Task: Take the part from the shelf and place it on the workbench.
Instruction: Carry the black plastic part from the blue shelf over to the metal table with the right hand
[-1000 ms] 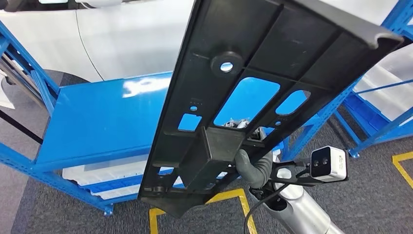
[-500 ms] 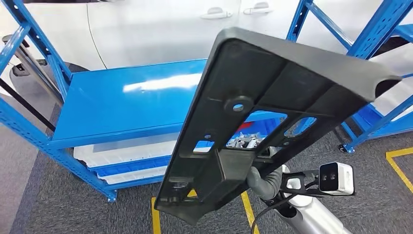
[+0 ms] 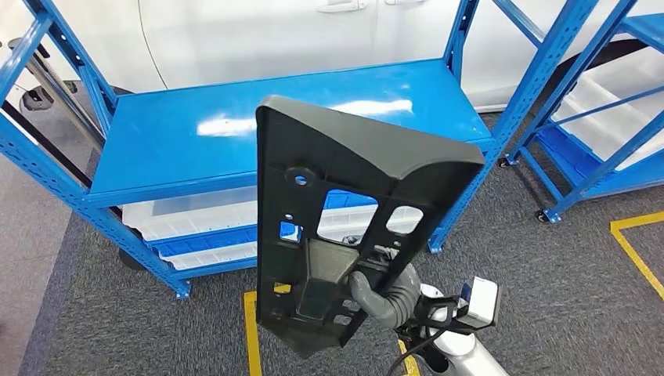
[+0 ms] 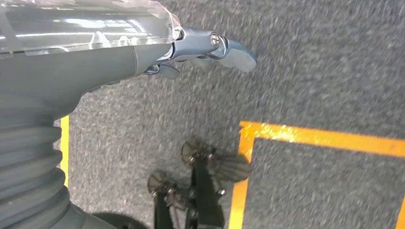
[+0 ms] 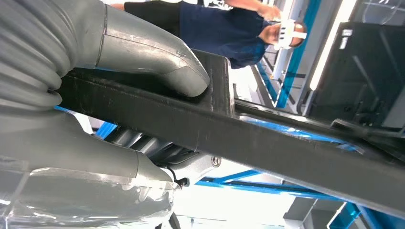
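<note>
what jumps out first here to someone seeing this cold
A big black plastic part with cut-out windows stands upright in the middle of the head view, gripped low down by the right hand. Behind it stands a blue shelf rack with a bare glossy top, before a white car.

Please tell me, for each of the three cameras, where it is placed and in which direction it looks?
Head view: high on the body, looking forward and down at the blue shelf; shows the right hand gripping the black plastic panel.
Left wrist view: behind the hanging left hand, facing grey carpet.
Right wrist view: behind the right hand, facing a person.
Head and right wrist views share the panel.
</note>
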Robot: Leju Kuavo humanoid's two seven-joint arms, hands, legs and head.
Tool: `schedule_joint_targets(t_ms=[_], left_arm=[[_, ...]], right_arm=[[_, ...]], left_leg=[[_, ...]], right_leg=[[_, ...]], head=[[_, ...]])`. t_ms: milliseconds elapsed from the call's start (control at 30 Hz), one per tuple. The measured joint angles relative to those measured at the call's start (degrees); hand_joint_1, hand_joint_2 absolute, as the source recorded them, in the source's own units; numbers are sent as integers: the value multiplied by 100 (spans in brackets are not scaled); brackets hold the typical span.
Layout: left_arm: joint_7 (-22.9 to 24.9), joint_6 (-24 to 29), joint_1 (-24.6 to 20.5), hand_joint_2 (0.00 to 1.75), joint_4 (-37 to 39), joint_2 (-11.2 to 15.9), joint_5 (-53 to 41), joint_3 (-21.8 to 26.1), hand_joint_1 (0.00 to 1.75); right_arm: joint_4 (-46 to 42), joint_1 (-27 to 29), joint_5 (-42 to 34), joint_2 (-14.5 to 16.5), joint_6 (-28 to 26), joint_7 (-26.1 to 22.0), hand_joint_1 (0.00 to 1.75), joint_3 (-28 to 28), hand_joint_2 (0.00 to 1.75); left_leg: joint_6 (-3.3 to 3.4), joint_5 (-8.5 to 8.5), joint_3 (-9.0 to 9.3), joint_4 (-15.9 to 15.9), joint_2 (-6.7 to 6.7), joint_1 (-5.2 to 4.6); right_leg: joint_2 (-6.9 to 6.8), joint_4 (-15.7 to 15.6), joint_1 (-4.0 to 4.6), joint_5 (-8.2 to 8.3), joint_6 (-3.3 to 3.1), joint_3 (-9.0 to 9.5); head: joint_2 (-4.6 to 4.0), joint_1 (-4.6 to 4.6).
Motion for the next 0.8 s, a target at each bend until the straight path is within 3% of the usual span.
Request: schedule_joint_targets(t_ms=[33, 67, 100, 133, 167, 200, 233, 267, 333, 400, 467, 533, 567, 600, 633, 700, 733, 767, 800], left_arm=[[0, 3, -4, 175, 2, -1, 2, -4, 0], [5, 13, -3, 175, 13, -1, 4, -15, 0], [14, 24, 4, 175, 22, -6, 5, -25, 0], [22, 34, 9, 175, 34, -11, 7, -35, 0], [31, 44, 15, 175, 45, -16, 8, -43, 0], [35, 46, 16, 175, 49, -21, 8, -45, 0], [35, 48, 13, 175, 51, -21, 8, -45, 0], [34, 49, 12, 175, 51, -22, 8, -46, 0], [25, 48, 4, 175, 51, -22, 8, -47, 0], [0, 39, -18, 175, 52, -12, 8, -48, 0], [-37, 16, -39, 175, 53, 2, 8, -49, 0], [-72, -7, -39, 175, 54, 7, 8, -51, 0], [-85, -13, -37, 175, 55, 9, 8, -52, 0], [-92, -16, -37, 175, 56, 11, 8, -54, 0], [-98, -17, -41, 175, 58, 13, 8, -56, 0], [-104, -19, -43, 175, 61, 15, 8, -57, 0], [-98, -17, -41, 175, 61, 15, 8, -57, 0], [-77, -10, -39, 175, 62, 15, 8, -57, 0], [-45, 2, -38, 175, 62, 15, 8, -57, 0]], right_arm=[[15, 36, 89, 112, 21, 36, 175, -36, 175], [29, 108, 214, 281, 61, 102, 175, -117, 175], [34, 186, 319, 458, 108, 169, 175, -238, 175], [38, 273, 419, 648, 161, 232, 175, -388, 175], [44, 341, 473, 782, 201, 270, 175, -514, 175], [52, 377, 488, 859, 222, 279, 175, -600, 175], [62, 403, 495, 899, 228, 281, 175, -651, 175], [72, 422, 507, 922, 229, 283, 175, -683, 175], [84, 445, 542, 967, 229, 290, 175, -745, 175], [96, 445, 569, 1023, 224, 300, 175, -838, 175], [117, 437, 580, 1088, 232, 317, 175, -965, 175], [132, 440, 587, 1138, 268, 338, 175, -1078, 175], [136, 445, 591, 1154, 289, 347, 175, -1122, 175], [142, 453, 602, 1164, 307, 355, 175, -1159, 175], [147, 460, 615, 1172, 321, 360, 175, -1190, 175], [159, 476, 652, 1186, 328, 372, 175, -1238, 175], [164, 486, 668, 1191, 321, 376, 175, -1253, 175], [169, 496, 681, 1199, 300, 380, 175, -1272, 175], [171, 508, 691, 1216, 256, 377, 175, -1297, 175]], left_leg=[[-29, 42, -53, 28, -1, -6], [-88, 124, -113, 36, -4, -9], [-148, 19, -187, 148, -8, -5], [-213, -262, -317, 529, -13, 1], [-265, -559, -430, 972, -16, 13], [-284, -847, -504, 1438, -18, 22], [-293, -904, -483, 1738, -19, 24], [-289, -744, -317, 1665, -18, 24], [-265, -486, 144, 1167, -20, 24], [-223, -604, 658, 449, -29, 7], [-167, -766, 923, -16, -41, -26], [-95, -699, 872, -85, -33, -29], [-47, -631, 817, -92, -21, -20], [-7, -553, 749, -105, -6, -7], [26, -475, 672, -110, 7, 0], [52, -334, 489, -103, 11, -6], [48, -271, 393, -97, 11, -8], [39, -209, 296, -90, 11, -9], [26, -153, 205, -83, 11, -10]], right_leg=[[3, -406, 11, -90, -31, 282], [3, -802, 22, -144, -104, 523], [-5, -1060, 38, -172, -204, 611], [-15, -1249, 61, -136, -307, 588], [-27, -1246, 72, 16, -383, 428], [-36, -1235, 84, 141, -413, 269], [-37, -1218, 94, 240, -410, 130], [-37, -1197, 96, 307, -398, 25], [-35, -1153, 95, 405, -371, -131], [-35, -1105, 106, 477, -330, -224], [-49, -1094, 109, 573, -267, -267], [-52, -1116, 98, 659, -195, -291], [-39, -1078, 89, 588, -164, -328], [-26, -944, 82, 397, -137, -387], [-15, -698, 68, 106, -113, -469], [-9, 41, 56, -446, -73, -644], [-10, 377, 53, -527, -58, -691], [-10, 584, 52, -452, -52, -676], [-10, 600, 51, -268, -56, -570]], head=[[0, 0], [0, 1], [0, 0], [0, 0], [0, 0], [0, -1], [0, -1], [0, -1], [0, -2], [0, -1], [0, -2], [0, -2], [0, -2], [0, -1], [0, -1], [0, -1], [0, -1], [0, -1], [0, -1]])
